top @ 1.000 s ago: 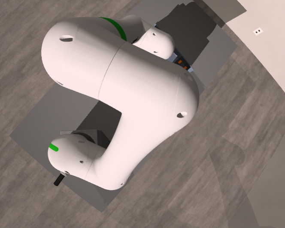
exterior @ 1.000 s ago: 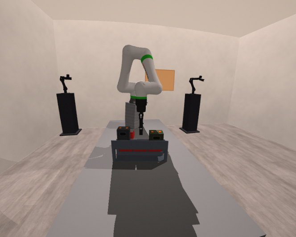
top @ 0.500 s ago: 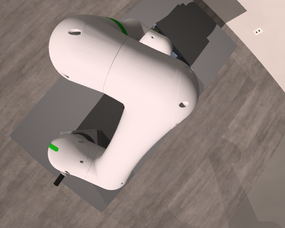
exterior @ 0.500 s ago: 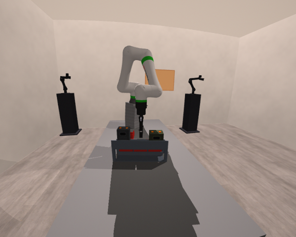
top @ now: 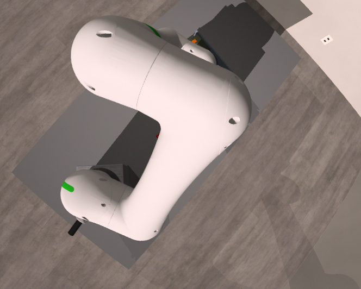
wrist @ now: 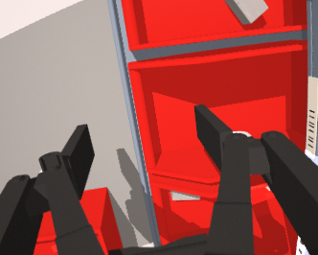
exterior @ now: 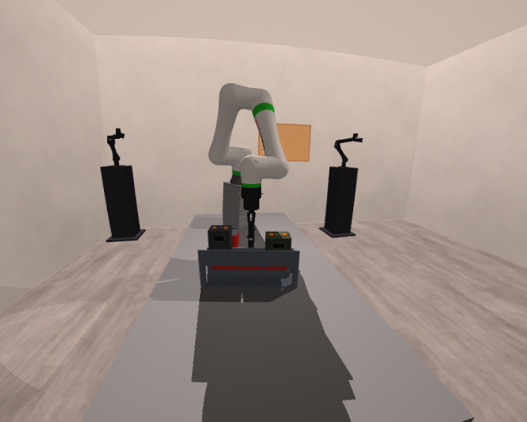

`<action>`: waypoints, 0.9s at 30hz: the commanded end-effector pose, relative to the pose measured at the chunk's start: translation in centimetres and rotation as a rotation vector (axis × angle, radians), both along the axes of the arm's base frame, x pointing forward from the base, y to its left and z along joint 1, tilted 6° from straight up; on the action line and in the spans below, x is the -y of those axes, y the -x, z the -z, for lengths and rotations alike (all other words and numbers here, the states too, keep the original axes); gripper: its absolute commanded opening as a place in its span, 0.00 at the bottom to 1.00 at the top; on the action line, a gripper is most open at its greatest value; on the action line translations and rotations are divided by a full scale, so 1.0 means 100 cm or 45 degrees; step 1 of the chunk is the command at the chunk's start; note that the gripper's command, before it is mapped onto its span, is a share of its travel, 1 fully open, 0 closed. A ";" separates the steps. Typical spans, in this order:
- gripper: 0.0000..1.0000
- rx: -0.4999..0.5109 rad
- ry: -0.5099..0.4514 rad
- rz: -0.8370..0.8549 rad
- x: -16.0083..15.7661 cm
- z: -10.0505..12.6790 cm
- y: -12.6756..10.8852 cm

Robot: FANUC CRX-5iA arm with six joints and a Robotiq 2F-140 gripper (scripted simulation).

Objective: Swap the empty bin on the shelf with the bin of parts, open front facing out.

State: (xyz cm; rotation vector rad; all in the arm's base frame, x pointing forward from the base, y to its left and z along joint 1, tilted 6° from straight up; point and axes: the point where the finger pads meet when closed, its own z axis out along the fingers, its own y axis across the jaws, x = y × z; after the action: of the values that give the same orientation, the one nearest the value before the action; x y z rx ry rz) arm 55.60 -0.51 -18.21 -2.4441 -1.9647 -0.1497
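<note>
Wrist view shows the tool part way open, with nothing in it. One finger is over the empty red bin, and the other is out past the shelf's front lip. The empty bin is in the shelf's middle spot. The other red bin is on the desk. It must be the one to put away, but I can't see any parts in it.

The next job looks like grabbing the empty bin's front wall. If the tool goes down a bit wrong, a finger could hit the lip or pinch it too. If the bin comes up too flat, it could bump the low board and slip out. Tipping the full bin too far later could spill its parts.

The bins on both sides are very close. One has a gray block and the other has a pale piece, so a knock could shake them. From outside, a black box stands on the left of the shelf top, and a green box stands on the right. A wide swing could push them off.
</note>
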 end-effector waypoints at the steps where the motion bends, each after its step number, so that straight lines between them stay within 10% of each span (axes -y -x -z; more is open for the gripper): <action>1: 0.62 0.002 0.000 0.000 0.000 0.002 -0.001; 27: 0.62 0.002 0.000 0.000 -0.001 0.010 -0.002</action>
State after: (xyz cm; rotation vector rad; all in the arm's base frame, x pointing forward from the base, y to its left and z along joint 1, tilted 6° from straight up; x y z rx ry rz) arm 55.69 -0.45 -19.33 -2.4441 -1.9647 -0.1498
